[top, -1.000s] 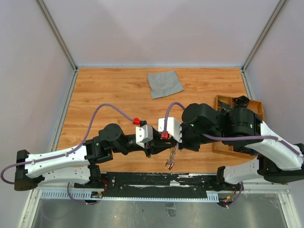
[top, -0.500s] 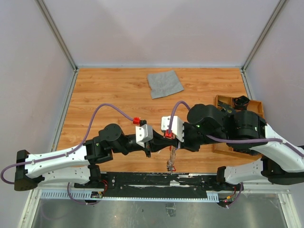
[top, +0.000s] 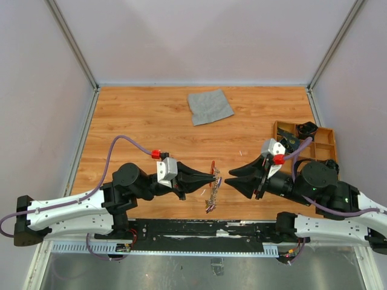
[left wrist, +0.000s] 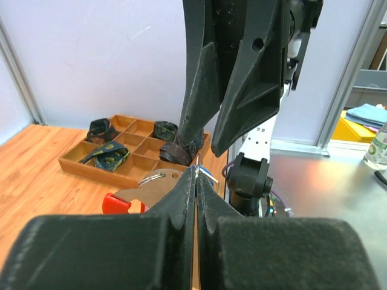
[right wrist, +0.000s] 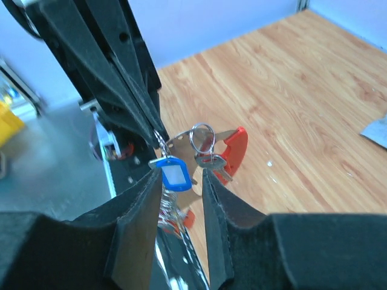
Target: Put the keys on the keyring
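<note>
The keys [top: 213,188] — too small to tell apart.

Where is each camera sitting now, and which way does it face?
Top external: above, behind the robot, looking down on the table; the left arm and right arm show.
Left wrist: looks along the shut left gripper towards the right gripper.
Right wrist: looks between its open fingers at the keyring.
Shared: both wrist views show the keyring.

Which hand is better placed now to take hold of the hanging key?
Right. The right hand is open, empty and pointed at the key. The left hand is shut on the keyring, holding it up.
</note>
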`<state>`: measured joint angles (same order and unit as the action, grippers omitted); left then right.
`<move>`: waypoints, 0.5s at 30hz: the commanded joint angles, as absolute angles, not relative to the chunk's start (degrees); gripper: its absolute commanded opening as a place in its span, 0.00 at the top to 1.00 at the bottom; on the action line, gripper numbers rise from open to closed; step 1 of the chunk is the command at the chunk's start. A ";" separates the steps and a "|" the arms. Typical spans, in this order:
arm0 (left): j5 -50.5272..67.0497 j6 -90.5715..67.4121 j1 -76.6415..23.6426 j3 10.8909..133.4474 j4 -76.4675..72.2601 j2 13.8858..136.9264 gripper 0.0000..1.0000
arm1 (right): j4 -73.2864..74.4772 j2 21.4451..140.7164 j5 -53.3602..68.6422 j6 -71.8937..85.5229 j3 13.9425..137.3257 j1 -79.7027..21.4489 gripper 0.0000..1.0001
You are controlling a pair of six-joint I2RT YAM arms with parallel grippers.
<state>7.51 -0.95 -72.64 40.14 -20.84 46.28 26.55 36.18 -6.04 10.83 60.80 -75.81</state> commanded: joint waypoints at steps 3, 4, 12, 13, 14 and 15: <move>6.87 -1.91 -73.04 40.00 -27.06 45.25 1.00 | 4.52 32.73 -6.86 21.70 53.81 -75.23 0.66; 7.01 -1.93 -73.05 40.11 -27.07 45.34 0.99 | 4.54 32.99 -6.30 21.78 53.86 -75.23 0.66; 7.38 -1.87 -73.05 40.36 -27.07 45.18 0.99 | 8.47 34.04 -4.89 20.97 55.59 -75.23 0.71; 7.36 -1.85 -73.04 40.34 -27.07 45.13 0.99 | 9.28 34.08 -4.84 20.80 55.94 -75.23 0.71; 7.46 -1.86 -73.06 40.34 -27.07 45.14 1.00 | 10.12 34.25 -4.79 20.75 56.29 -75.21 0.71; 7.51 -1.85 -73.06 40.41 -27.07 45.14 1.00 | 10.72 34.35 -4.56 20.77 56.43 -75.23 0.70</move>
